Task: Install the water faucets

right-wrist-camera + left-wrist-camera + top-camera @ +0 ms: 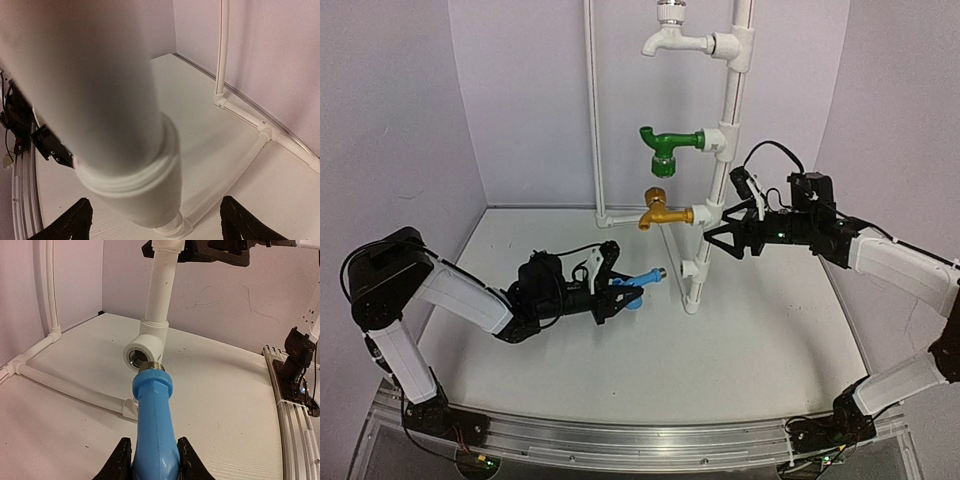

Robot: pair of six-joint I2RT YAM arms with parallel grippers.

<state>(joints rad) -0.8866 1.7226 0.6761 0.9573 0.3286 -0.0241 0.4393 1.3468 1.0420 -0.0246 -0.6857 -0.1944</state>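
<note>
Faucet [152, 430] tip sits just short of the fitting [142, 352] mouth.

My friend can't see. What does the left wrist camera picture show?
A blue tap, gripped between two black fingers, points its silvery end at the open socket low on a white pipe. The end sits right by the socket, above a white table.

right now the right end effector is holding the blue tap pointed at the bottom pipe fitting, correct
Not quite: it is the left end effector that is holding the blue tap, pointed at the bottom pipe fitting. The left wrist view shows it.
</note>
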